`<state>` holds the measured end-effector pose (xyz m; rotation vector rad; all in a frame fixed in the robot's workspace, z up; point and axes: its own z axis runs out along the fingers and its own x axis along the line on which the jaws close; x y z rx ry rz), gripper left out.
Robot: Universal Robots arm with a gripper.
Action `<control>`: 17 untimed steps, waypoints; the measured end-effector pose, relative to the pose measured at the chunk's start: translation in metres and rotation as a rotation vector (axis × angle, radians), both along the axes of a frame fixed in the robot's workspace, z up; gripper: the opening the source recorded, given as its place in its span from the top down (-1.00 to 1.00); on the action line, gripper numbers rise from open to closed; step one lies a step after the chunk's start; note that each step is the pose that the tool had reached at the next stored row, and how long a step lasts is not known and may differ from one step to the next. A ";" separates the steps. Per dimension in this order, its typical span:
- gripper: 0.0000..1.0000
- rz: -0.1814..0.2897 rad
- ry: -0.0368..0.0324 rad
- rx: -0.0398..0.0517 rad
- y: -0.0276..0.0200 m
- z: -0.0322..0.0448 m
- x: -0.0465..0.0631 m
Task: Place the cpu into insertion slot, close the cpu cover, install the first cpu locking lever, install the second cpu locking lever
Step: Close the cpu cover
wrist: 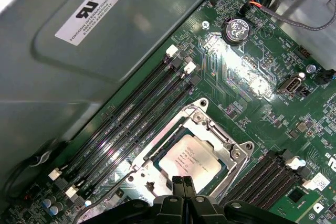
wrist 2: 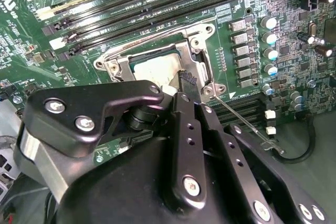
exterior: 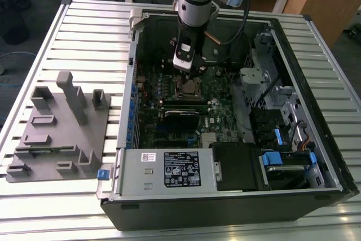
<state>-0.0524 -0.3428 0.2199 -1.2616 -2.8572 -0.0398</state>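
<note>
cpu point(wrist: 191, 160) sits flat in the insertion slot point(exterior: 188, 87) on the green motherboard point(wrist: 252, 77). its grey top shows through the window of the cpu cover point(wrist: 223, 141), which lies down over it in both wrist views. judged: placement done, cover closed.

gripper point(wrist: 183, 187) hangs at the socket's edge, fingertips pressed together, nothing seen between them. closed tips make a narrow probe, better suited to pushing a thin wire than to grasping.

in the second wrist view a locking lever point(wrist 2: 247, 124) runs slantwise out from the socket corner, over the board and clear of the cover. judged: not latched. contact between tips and lever: cannot tell.

long black memory slots point(wrist: 131, 114) flank the socket.
</note>
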 end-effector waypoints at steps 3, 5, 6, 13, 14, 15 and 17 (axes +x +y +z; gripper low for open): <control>0.79 0.011 -0.0001 0.0001 0.0000 0.0000 0.000; 0.79 0.032 -0.0002 0.0000 0.0000 0.0000 0.000; 0.79 0.045 -0.0003 -0.0001 0.0000 0.0000 0.000; 0.79 0.109 -0.0007 0.0000 0.0000 -0.0004 0.000; 0.79 0.109 -0.0008 0.0001 0.0000 -0.0004 0.000; 0.79 0.109 -0.0007 0.0001 0.0000 -0.0004 0.000; 0.79 0.109 -0.0008 0.0003 0.0000 -0.0004 0.000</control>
